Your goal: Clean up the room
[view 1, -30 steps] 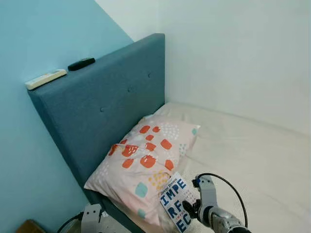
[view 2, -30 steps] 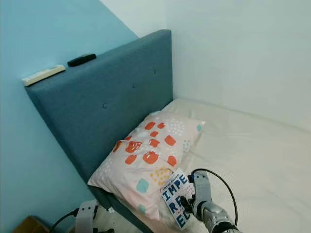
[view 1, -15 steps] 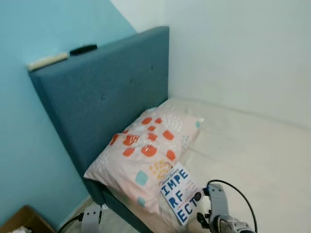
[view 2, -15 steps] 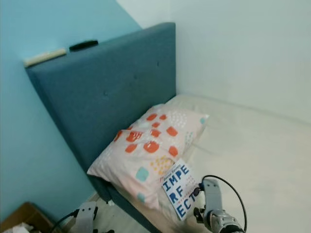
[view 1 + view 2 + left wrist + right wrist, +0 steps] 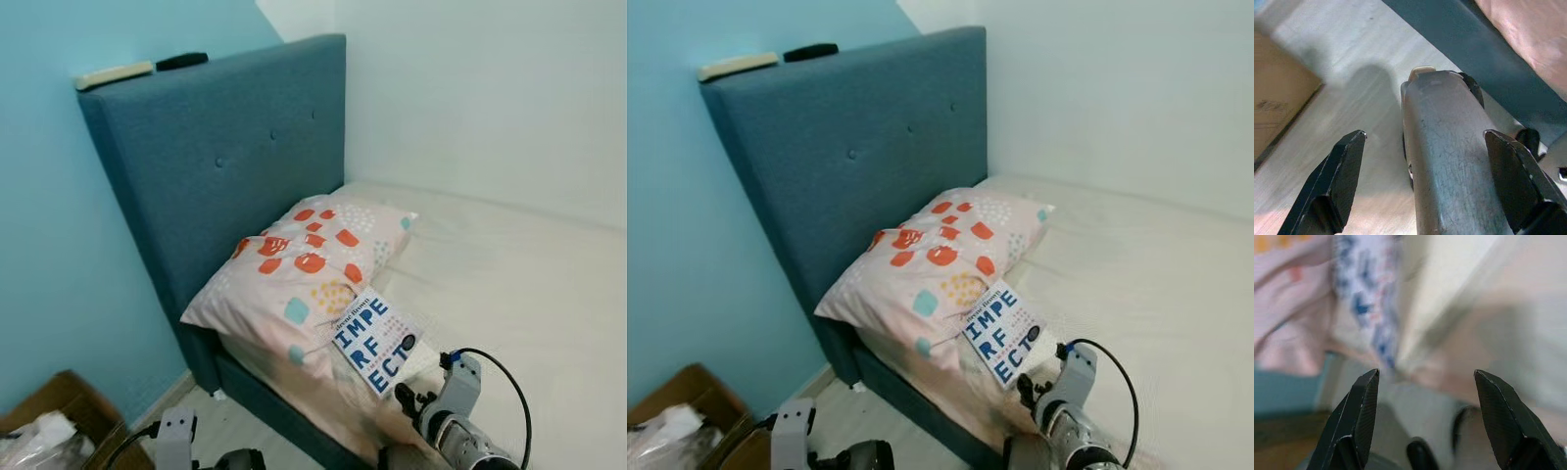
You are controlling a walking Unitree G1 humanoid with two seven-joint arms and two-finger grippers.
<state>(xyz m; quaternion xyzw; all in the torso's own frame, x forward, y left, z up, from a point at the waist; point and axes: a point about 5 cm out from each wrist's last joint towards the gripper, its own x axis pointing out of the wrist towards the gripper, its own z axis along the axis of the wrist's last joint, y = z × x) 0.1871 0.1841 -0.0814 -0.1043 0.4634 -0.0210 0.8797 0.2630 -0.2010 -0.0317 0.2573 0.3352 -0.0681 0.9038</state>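
**Both tools spread and empty beside the bed**

The right tool [image 5: 1422, 426] has its two black fingers [image 5: 1359, 421] spread wide, nothing between them; it points toward the edge of the bed, where a blurred white cover with blue letters lies against pale cloth. In the head views the right arm [image 5: 456, 426] sits low at the bedside, a black cable looping from its wrist, just below and beside the book [image 5: 375, 342]. The book, white with large blue letters, lies on the mattress [image 5: 509, 284] at its near edge, one corner tucked against the pillow [image 5: 304, 269]. That pillow, pale pink with orange and teal patches, leans against the blue headboard [image 5: 235, 157].

The left tool [image 5: 1425, 196] is likewise spread apart, gripping nothing; it hangs low over the pale floor [image 5: 1342, 63] beside the dark bed base [image 5: 1474, 54], with the robot's grey leg between its fingers in the wrist view.

On top of the headboard lie a white remote [image 5: 113, 74] and a black remote [image 5: 181, 61], close together. A cardboard box [image 5: 54, 416] with crumpled plastic in it stands on the floor by the blue wall [image 5: 49, 215].
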